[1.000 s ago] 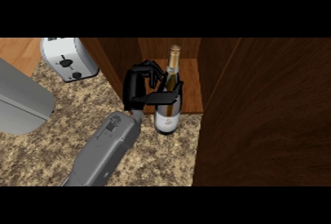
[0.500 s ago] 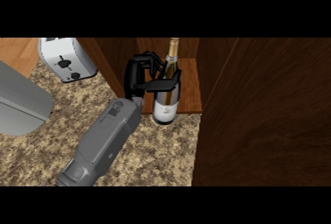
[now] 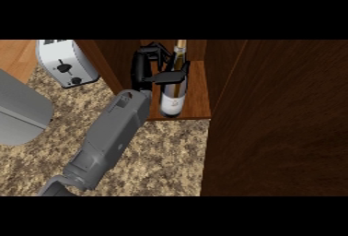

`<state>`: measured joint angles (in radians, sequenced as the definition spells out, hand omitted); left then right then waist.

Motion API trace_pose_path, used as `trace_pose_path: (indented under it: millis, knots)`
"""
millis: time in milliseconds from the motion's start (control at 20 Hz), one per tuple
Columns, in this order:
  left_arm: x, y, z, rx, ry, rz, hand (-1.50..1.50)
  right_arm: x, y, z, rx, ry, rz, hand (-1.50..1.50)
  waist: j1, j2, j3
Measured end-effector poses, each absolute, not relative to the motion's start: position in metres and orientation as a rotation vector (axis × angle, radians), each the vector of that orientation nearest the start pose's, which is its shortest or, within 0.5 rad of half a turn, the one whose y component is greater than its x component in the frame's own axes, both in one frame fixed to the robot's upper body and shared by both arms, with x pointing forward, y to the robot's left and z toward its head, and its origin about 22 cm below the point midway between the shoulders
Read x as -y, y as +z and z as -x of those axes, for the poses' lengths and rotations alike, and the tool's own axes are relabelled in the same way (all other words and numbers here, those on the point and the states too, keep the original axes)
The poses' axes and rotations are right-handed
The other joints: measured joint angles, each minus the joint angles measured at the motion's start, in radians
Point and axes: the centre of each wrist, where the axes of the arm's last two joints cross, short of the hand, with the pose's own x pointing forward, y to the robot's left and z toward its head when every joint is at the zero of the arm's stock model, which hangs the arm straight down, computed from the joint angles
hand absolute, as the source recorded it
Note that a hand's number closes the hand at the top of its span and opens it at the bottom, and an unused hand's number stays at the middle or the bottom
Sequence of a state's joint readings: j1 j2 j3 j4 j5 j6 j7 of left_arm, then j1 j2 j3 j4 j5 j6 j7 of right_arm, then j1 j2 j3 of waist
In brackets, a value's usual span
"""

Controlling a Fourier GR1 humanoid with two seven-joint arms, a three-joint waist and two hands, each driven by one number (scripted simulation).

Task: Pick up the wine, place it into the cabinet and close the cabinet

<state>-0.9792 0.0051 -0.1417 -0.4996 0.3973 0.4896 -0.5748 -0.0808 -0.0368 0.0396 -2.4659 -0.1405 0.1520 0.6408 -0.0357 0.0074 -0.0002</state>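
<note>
The wine bottle (image 3: 172,99), dark glass with a white label and a gold neck, stands upright inside the open cabinet on its wooden shelf (image 3: 195,103). My left hand (image 3: 142,69) is at the bottle's left side, with its thumb (image 3: 170,77) across the front of the bottle and its fingers curled behind the neck. The hand is shut on the bottle. Its grey forearm (image 3: 112,133) runs in from the lower left. The bottle's base sits near the shelf's front edge. My right hand does not show.
The open cabinet door (image 3: 279,120) fills the right side as a large dark wooden panel. A white toaster (image 3: 65,62) stands at the back left. A grey object (image 3: 20,110) lies at the left edge of the speckled counter (image 3: 163,156).
My left hand has carried the bottle away from me, off the counter's edge and into the cabinet. The forearm has stretched farther forward.
</note>
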Motion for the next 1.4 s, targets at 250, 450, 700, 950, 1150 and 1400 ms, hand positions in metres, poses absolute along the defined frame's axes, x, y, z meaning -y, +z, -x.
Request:
trace_pose_path:
  millis: [250,450,700,950,1150,1400]
  knots:
    - [-0.097,0.045,-0.426,1.926,0.078,-0.146,1.5,0.218,0.201,-0.159,1.91,0.271,-0.202,-1.5,-0.004,0.003,0.0]
    - [-0.095,0.049,-0.431,1.924,0.085,-0.155,1.5,0.219,0.199,-0.158,1.907,0.281,-0.203,-1.5,-0.009,0.004,0.0]
    - [-0.096,0.049,-0.434,1.872,0.172,-0.122,1.5,0.216,0.197,-0.158,1.902,0.294,-0.224,-1.5,-0.015,0.006,0.0]
    - [-0.097,0.05,-0.436,1.846,0.237,-0.053,1.5,0.214,0.194,-0.156,1.889,0.296,-0.246,-1.5,-0.019,0.005,0.002]
    - [-0.097,0.047,-0.435,1.852,0.245,-0.061,1.5,0.212,0.198,-0.159,1.9,0.292,-0.246,-1.5,-0.02,0.005,0.003]
    - [-0.099,0.043,-0.435,1.848,0.246,-0.072,1.5,0.211,0.197,-0.159,1.901,0.299,-0.254,-1.5,-0.024,0.007,0.003]
